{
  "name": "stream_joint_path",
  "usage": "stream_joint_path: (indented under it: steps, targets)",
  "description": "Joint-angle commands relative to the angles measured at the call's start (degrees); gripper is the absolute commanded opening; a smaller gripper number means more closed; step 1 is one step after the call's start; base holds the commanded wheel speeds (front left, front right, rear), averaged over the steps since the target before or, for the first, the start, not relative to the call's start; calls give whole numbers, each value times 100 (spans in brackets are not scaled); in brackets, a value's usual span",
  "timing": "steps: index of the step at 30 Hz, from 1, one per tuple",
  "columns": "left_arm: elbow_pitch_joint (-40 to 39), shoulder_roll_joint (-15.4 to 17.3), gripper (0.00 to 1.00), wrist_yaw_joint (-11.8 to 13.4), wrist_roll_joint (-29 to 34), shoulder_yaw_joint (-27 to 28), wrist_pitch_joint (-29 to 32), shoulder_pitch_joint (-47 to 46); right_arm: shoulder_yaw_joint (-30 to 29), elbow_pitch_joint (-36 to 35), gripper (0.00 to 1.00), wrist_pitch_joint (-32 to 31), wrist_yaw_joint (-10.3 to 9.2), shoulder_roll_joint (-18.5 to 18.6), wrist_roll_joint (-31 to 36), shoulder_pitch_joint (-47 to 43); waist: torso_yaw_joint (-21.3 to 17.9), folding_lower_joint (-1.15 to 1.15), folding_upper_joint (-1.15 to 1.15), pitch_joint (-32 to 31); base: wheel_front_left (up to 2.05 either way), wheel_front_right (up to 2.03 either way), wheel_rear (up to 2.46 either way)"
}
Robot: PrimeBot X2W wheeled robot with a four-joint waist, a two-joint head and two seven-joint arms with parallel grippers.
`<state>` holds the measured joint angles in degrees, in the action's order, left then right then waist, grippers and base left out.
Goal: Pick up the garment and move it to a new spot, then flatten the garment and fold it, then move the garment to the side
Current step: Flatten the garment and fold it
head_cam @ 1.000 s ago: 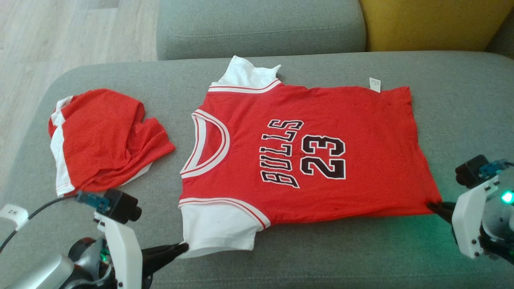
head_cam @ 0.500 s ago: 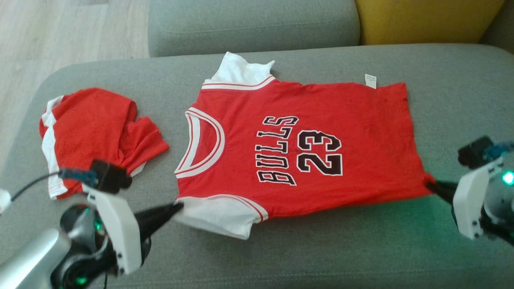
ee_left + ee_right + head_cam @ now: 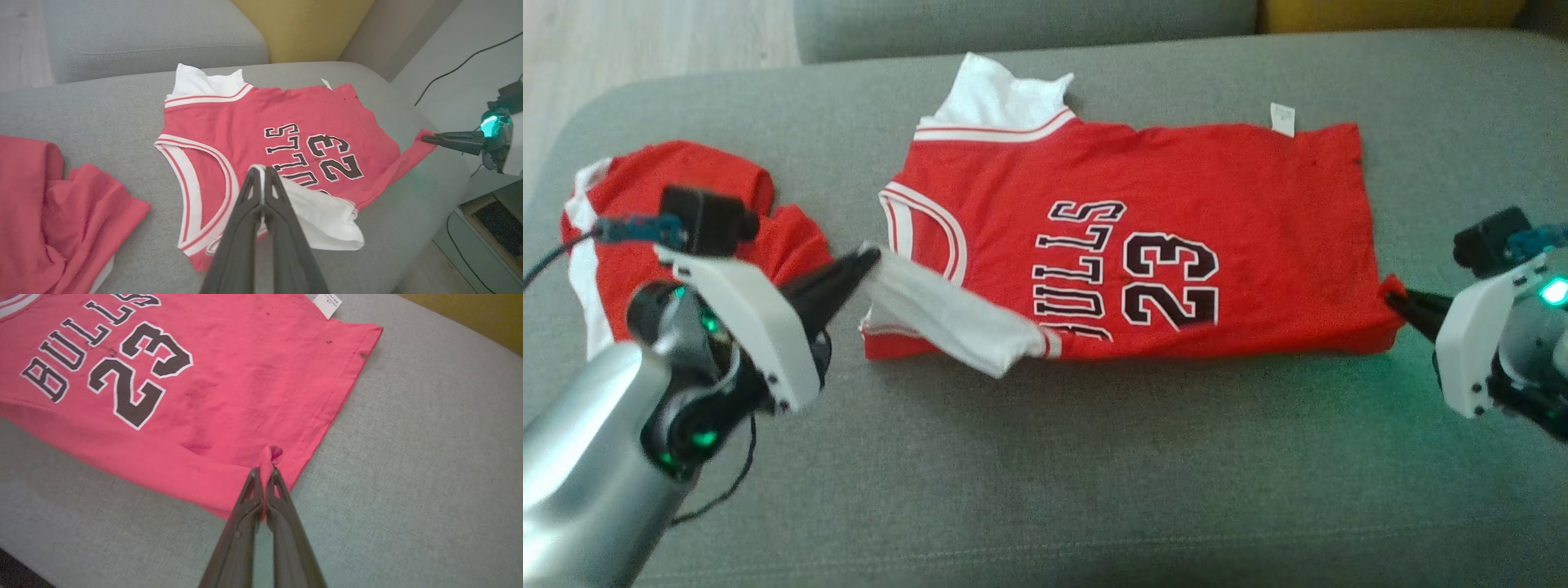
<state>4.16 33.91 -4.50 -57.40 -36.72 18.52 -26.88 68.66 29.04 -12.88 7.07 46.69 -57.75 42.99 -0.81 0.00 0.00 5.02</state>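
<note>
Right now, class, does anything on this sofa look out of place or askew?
Yes. A second red garment lies crumpled left of the jersey, not flattened. The jersey's white care tag sticks out past its far edge. Its near white sleeve, pinched by the left end effector, covers part of the lettering.

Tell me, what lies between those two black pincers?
The red Bulls jersey: the left gripper pinches its white sleeve, the right gripper its hem corner, seen in the head view.

L gripper (image 3: 872, 255) points up-right, fingers (image 3: 244, 206) pinched tight; R gripper (image 3: 1390, 299) points left, fingers pinched too.
</note>
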Motion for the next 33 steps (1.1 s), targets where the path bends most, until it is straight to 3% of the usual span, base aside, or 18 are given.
stream_joint_path:
  steps: [1,6,19,20,21,22,24,28,33]
  targets:
    - [-1,130,0,31,132,344,-85,-520,-99,67,0,108,42,81,84,154,-27,0,0,143,0,0,0]
    - [576,-156,0,93,431,281,-261,-1008,-100,384,0,223,42,-88,137,335,-42,0,0,425,0,0,0]
    - [2259,-705,0,-82,1040,-97,-689,-1972,155,797,0,547,42,-513,187,839,-183,0,0,1033,0,0,0]
    - [2372,-741,0,-86,1067,-109,-723,-2032,163,834,14,619,42,-527,206,888,-187,0,0,1075,0,0,0]
    - [2491,-788,0,-85,1090,-123,-755,-2084,156,901,45,719,42,-545,225,928,-184,0,0,1101,0,0,0]
    - [2623,-842,0,-58,1104,-128,-783,-2123,138,989,100,799,42,-576,214,946,-181,0,0,1112,0,0,0]
    - [2873,-943,100,36,1175,-137,-899,-2201,68,1180,100,921,42,-666,134,949,-174,0,0,1116,0,0,0]
    - [3160,-1075,100,135,1266,-90,-1283,-2282,-22,1388,100,1155,42,-782,63,953,-170,0,0,1081,0,0,0]
    - [3416,-1313,100,340,1179,234,-2214,-2214,-422,1844,100,1841,42,-916,-136,885,-129,0,0,866,0,0,0]
